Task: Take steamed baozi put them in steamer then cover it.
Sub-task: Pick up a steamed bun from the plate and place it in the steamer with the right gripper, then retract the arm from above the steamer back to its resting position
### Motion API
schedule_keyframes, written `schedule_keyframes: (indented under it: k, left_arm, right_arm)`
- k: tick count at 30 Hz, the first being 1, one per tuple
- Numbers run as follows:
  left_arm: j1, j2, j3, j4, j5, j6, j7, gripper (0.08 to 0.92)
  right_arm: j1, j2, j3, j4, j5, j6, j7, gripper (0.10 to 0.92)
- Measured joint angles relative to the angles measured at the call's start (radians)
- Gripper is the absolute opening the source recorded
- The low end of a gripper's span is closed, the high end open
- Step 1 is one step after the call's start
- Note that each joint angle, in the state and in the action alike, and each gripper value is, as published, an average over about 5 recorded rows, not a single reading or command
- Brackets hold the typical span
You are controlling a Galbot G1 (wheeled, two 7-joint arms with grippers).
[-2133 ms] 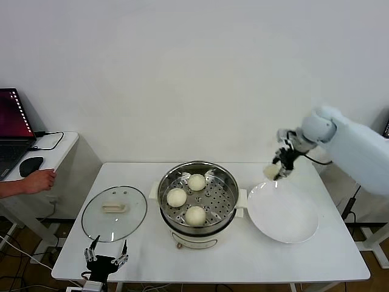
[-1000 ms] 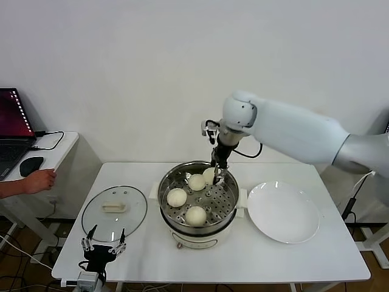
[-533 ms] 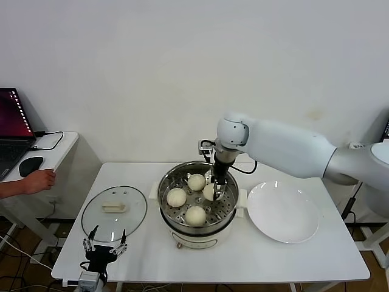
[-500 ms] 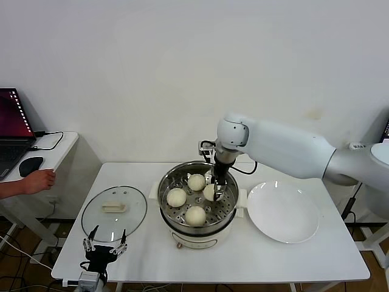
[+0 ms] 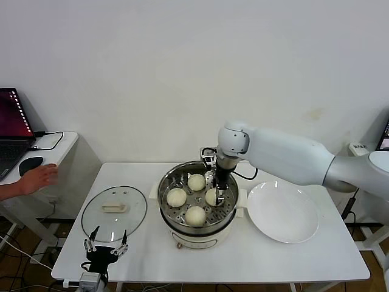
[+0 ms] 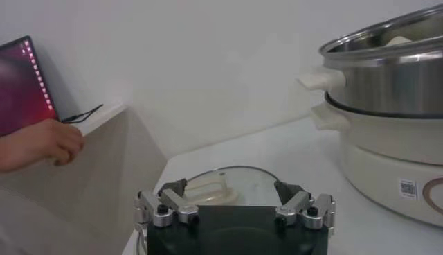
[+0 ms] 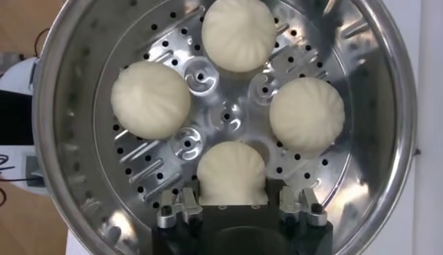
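Four steamed baozi [image 7: 239, 33] [image 7: 150, 99] [image 7: 306, 113] [image 7: 231, 172] are sitting in one steamer [image 5: 172, 176] at the centre of the head view. One cover [image 5: 113, 213] is lying at lower left, and one white plate [image 5: 283, 213] is lying at right. One laptop [image 5: 12, 121], one mouse [image 5: 28, 165] and one person's hand [image 5: 37, 178] are showing at the left edge.

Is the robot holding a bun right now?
No. The right gripper is open around the fourth bun, which sits on the steamer tray. The left gripper is empty.
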Motion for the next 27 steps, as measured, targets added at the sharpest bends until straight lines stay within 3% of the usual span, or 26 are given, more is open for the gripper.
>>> schedule_keyframes:
  k: [12, 27]
  left_arm:
    - [0.016, -0.008, 0.003, -0.008, 0.001, -0.005, 0.004, 0.823]
    - [0.029, -0.027, 0.008, -0.018, -0.02, -0.041, -0.013, 0.823]
  right_arm:
    - [-0.022, -0.138, 0.178, 0.07, 0.059, 0.043, 0.086, 0.823]
    - [-0.375, -0.414, 0.689, 0.249, 0.294, 0.236, 0.621, 0.822]
